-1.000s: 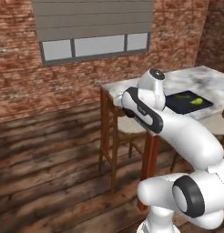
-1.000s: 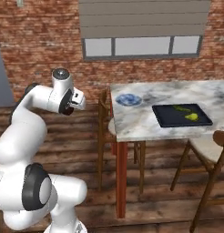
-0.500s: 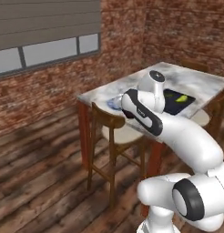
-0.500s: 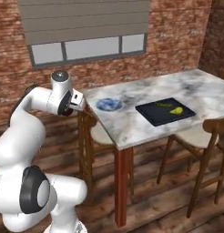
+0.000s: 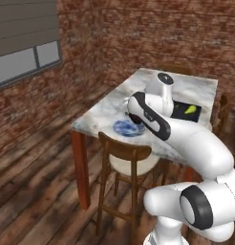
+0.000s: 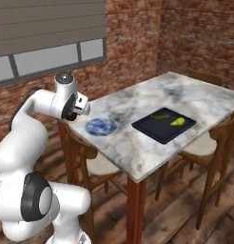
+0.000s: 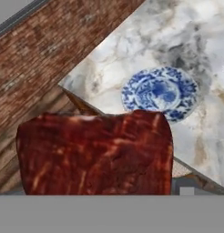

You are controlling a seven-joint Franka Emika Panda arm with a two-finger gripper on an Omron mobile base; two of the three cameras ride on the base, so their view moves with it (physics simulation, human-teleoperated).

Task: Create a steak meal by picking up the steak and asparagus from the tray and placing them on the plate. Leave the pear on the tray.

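The steak sits gripped in the jaws, a broad red-brown slab across the near part of the hand view, with the jaws spread wide around it. The gripper hangs at the desk's corner, beside and a little above the marble desk, just short of the plate.

In the hand view the plate lies ahead of the jaws and past the steak's far edge, bare, its blue and white pattern fully showing. The black tray lies well beyond the plate, farther from the jaws along the desk. On it rest the yellow-green pear and, just beside it toward the far rim, the thin green asparagus; the two look close but apart, though they are small in the right base view. In the left base view the arm covers only the edge of the plate and part of the tray.

The step in hand looks like the carry of the steak to the plate, so the task is roughly a quarter done: one item lifted, none placed. The next move calls for bringing the jaws forward until the steak is over the plate's middle, lowering it close to the surface, then letting go so it settles inside the rim. After that the asparagus is left to fetch, and its slimness next to the pear will need a careful approach.
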